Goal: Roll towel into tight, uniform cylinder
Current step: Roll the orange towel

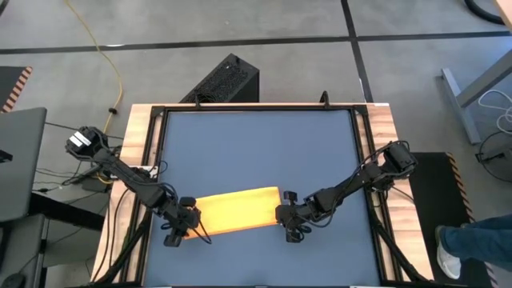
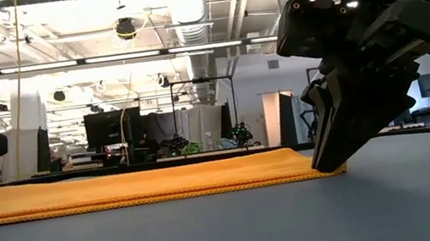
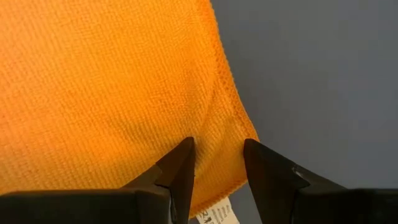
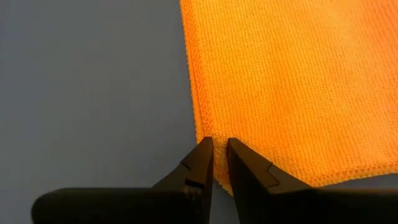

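Lying flat on the dark blue mat [image 1: 264, 144], the bright yellow soft cloth towel [image 1: 236, 212] is folded into a long, low band near the mat's front edge, with stacked hems showing along its side in the low view. A small white printed tag [image 3: 217, 214] sticks out from under the towel's corner by the left arm.

The left gripper [image 1: 181, 218] sits at the towel's left end. Its two dark fingers [image 3: 177, 171] stand moderately apart, straddling the hemmed corner of the cloth; whether they actually pinch the cloth I cannot tell. The right gripper [image 1: 288, 216] sits at the towel's right end, tips down on the mat at the cloth's edge. Its fingers [image 4: 200, 163] are drawn close, leaving only a thin slot, and they meet the towel's corner hem; whether any cloth is caught in that slot is not clear.

The mat fills a black-railed frame on a pale wooden table [image 1: 132, 160]. Beyond the table's far side from the towel, a black perforated box [image 1: 228, 80] stands on a grey concrete floor [image 1: 240, 24], and a yellow cable [image 1: 108, 56] trails across it. To the right of the table, a person's leg in blue trousers [image 1: 480, 236] shows. Behind the towel in the low view, an open workshop stretches away with ceiling ducts [image 2: 189, 5], strip lights and dark monitors [image 2: 113, 127].
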Controlling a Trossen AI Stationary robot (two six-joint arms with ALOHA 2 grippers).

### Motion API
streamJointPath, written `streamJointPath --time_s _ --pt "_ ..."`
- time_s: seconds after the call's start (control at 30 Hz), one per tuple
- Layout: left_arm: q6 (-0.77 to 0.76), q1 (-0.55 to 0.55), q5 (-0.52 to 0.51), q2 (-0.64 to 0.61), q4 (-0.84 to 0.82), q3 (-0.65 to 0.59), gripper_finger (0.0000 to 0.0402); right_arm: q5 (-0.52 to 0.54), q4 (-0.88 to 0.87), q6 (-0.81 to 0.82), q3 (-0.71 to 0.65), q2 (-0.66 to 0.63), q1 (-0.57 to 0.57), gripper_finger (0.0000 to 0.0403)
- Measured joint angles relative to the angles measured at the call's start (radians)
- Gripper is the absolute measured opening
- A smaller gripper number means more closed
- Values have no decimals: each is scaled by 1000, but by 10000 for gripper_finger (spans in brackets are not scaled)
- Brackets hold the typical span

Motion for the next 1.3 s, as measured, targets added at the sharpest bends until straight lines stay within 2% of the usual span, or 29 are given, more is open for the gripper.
streamJointPath --time_s 0.17,0.33,0.63,0.9,1.13,1.3 --pt "37 0 2 -13 -30 0 128 0 0 0 0 0 0 76" --pt "37 1 -6 -78 -68 0 128 0 0 0 0 0 0 76" --pt "17 1 -86 -183 -49 0 128 -1 0 0 0 0 -7 76" --pt "13 -8 -80 -117 4 1 128 -1 0 0 0 0 -6 76" --pt "-13 -50 -14 -13 31 1 128 0 0 0 0 0 -7 76" --pt "-18 -78 -18 -3 33 1 128 0 0 0 0 0 -7 76"
